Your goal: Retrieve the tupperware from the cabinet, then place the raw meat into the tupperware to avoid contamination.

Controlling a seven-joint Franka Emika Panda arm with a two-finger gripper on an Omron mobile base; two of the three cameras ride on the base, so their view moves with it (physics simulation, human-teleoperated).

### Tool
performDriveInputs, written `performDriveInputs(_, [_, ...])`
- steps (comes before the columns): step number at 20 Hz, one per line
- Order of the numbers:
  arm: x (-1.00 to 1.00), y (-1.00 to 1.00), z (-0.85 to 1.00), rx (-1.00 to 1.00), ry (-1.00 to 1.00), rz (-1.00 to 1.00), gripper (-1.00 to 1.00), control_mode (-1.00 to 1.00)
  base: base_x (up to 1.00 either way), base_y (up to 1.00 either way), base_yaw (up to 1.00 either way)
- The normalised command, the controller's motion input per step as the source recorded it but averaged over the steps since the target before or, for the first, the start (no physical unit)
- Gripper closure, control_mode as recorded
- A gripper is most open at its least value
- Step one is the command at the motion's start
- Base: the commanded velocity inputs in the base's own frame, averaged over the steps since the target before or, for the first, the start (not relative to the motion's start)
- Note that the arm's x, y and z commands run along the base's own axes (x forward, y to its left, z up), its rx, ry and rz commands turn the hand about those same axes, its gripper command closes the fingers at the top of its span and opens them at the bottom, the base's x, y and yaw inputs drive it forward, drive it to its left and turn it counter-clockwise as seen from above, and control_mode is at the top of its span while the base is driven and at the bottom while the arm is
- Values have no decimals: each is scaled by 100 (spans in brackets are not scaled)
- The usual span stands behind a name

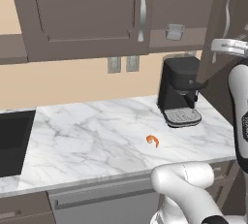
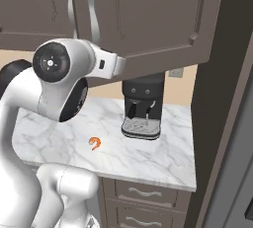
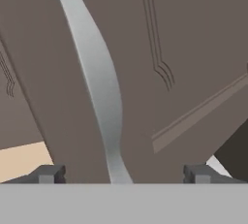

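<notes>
Gripper (image 3: 121, 173) spread wide around the silver bar handle (image 3: 99, 87) at frame centre, nothing gripped yet. The cabinet (image 3: 193, 48) door looks rigid; that smooth handle seems slippery, so grab mid-bar.

Matt brown wood cabinet (image 1: 82, 14) with brushed-metal handles (image 3: 99, 87); glossy veined marble countertop (image 1: 97, 136); black plastic coffee machine (image 1: 179, 89).

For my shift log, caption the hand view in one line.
Open gripper straddling the lower end of the silver bar handle on a dark brown cabinet door, fingertips on either side.
</notes>
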Motion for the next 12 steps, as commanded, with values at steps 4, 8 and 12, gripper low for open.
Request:
performDriveInputs(4, [-39, 3, 5, 0, 0, -3, -100, -100, 0, 0, 0])
performDriveInputs(8, [-33, 8, 7, -2, 0, -1, -100, -100, 0, 0, 0])
performDriveInputs(12, [-33, 17, 4, -9, 0, 0, -100, -100, 0, 0, 0])
